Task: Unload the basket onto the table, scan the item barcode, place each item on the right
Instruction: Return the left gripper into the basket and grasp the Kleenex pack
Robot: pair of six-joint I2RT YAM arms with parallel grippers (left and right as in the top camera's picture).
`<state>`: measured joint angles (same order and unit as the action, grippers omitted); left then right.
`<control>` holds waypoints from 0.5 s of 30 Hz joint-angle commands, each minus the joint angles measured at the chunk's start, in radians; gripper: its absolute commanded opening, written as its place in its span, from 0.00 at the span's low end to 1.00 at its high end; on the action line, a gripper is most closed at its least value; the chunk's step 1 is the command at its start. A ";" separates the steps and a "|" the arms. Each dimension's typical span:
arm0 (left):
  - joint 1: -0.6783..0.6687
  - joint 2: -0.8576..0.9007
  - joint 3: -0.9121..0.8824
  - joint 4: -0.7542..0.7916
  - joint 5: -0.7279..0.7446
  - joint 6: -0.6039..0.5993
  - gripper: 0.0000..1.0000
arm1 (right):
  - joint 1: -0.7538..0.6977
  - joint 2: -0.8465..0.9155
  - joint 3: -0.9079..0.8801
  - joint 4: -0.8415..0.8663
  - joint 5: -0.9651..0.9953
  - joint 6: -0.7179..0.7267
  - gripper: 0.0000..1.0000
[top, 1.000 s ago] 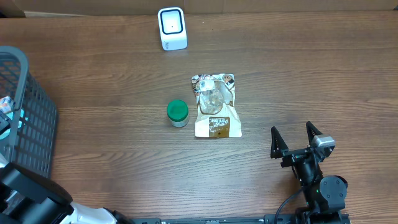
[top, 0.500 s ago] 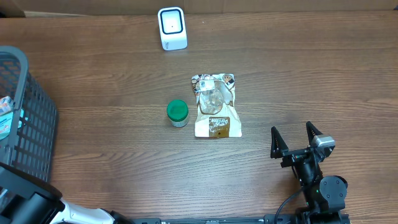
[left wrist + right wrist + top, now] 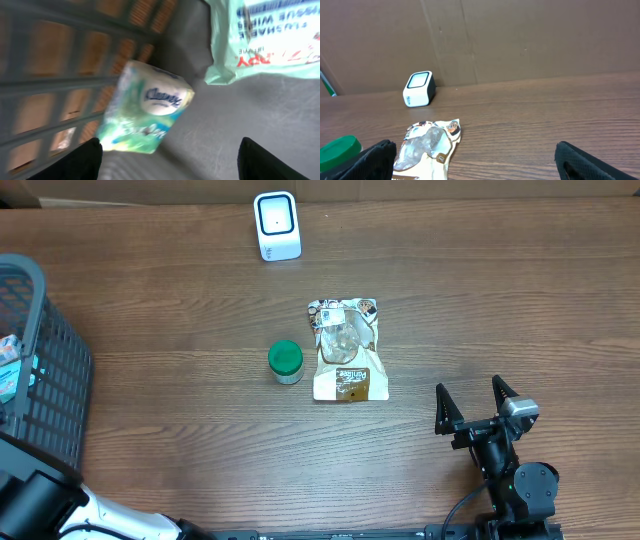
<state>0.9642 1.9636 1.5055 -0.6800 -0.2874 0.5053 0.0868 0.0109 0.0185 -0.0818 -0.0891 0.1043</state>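
At far edge of table (image 3: 500,300), left of centre: scanner (image 3: 277,225), white, upright, dark-rimmed face turned toward the near edge.

Mid-table: pouch (image 3: 348,350), lying flat, long side running far to near, clear window in the middle, brown band at the near end. Just beside it on the left, not touching: jar (image 3: 286,362), upright, green lid.

Left edge: basket (image 3: 45,350), dark mesh, partly out of frame. Inside, on the grey floor: tissue pack (image 3: 147,107), small, green and white with a blue oval logo, lying tilted close to the mesh wall. Near it, toward the top right of the wrist view: bag (image 3: 265,40), pale green, printed lettering, partly cut off. Contact between pack and bag: cannot tell, picture blurred.

Near left corner: left arm (image 3: 40,500), by the near end of the basket. Left gripper (image 3: 170,165) over the basket floor, jaws apart, nothing between them. Fingertips (image 3: 75,160) dark, at the bottom of the wrist view; pack just beyond the gap, untouched.

Near edge, right of centre: right gripper (image 3: 478,405), pointing toward the far edge, jaws spread wide, holding nothing, well apart from the pouch. Bare wood between its fingers (image 3: 375,157); scanner, pouch and jar in view ahead.
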 commanded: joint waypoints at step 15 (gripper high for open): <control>0.048 0.104 -0.008 0.089 0.008 0.049 0.65 | 0.002 -0.008 -0.011 0.005 0.002 0.003 1.00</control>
<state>1.0042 2.0178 1.5036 -0.5968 -0.2874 0.5350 0.0868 0.0109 0.0185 -0.0818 -0.0891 0.1040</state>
